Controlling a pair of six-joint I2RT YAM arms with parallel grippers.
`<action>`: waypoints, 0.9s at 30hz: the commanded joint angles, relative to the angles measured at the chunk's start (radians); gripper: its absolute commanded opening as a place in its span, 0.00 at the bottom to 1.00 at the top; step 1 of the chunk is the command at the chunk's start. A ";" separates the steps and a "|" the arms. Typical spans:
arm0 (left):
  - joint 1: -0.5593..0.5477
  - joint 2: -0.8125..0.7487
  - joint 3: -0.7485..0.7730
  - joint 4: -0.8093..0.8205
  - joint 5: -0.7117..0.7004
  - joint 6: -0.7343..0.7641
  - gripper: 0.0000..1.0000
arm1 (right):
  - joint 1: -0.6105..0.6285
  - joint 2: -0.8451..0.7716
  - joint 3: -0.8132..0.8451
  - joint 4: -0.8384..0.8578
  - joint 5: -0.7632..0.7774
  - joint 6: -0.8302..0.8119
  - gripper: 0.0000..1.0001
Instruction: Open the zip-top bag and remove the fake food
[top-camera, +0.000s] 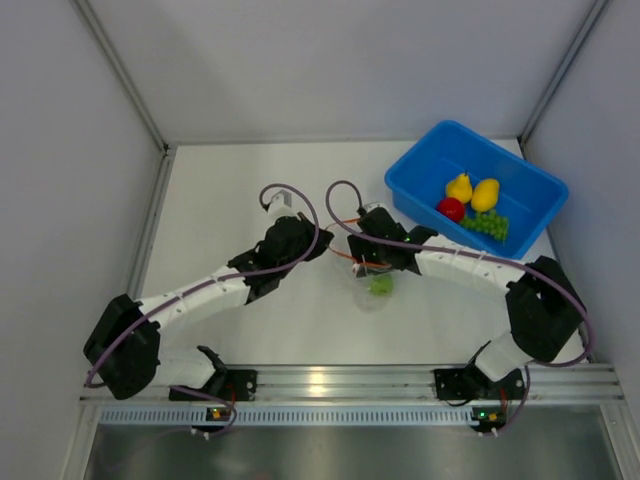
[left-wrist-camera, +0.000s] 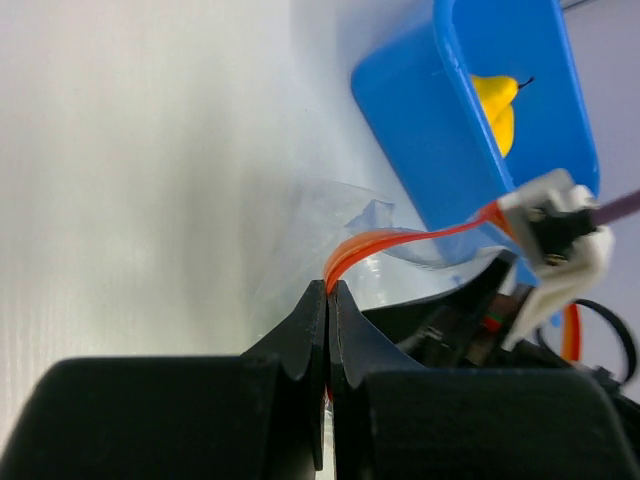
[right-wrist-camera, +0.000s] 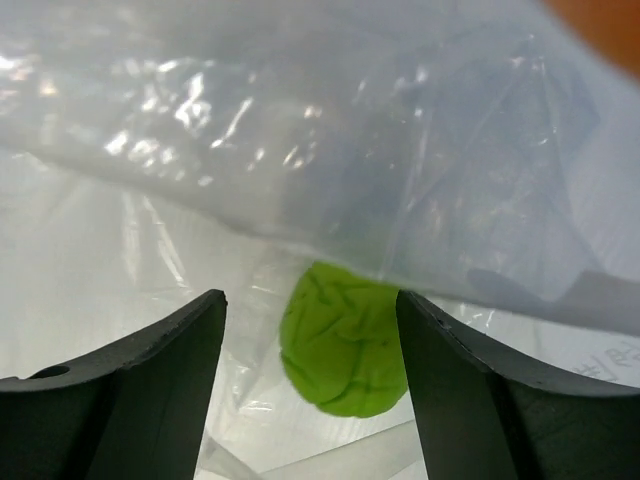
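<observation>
The clear zip-top bag lies mid-table. My left gripper is shut on its orange zip strip, which it holds up from the left; in the top view this gripper sits just left of the bag. My right gripper is open inside the bag's mouth, under crinkled film. A green round fruit lies between its fingers, close to the right one; I cannot tell whether they touch. From above the green fruit shows through the bag, just below the right gripper. The rest of the fake food lies in a bin.
A blue bin stands at the back right, holding two yellow pears, a red apple and green grapes. Its wall is close behind the bag. White enclosure walls bound the table on three sides.
</observation>
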 joint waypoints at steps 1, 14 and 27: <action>-0.014 0.028 0.012 0.054 -0.033 0.023 0.00 | 0.008 -0.119 -0.021 -0.037 -0.001 0.015 0.70; -0.026 0.003 0.077 0.028 -0.109 0.102 0.00 | 0.002 -0.113 0.164 -0.364 0.077 -0.023 0.48; -0.030 -0.009 0.246 -0.194 -0.131 0.202 0.00 | 0.002 0.019 0.165 -0.276 -0.005 -0.054 0.48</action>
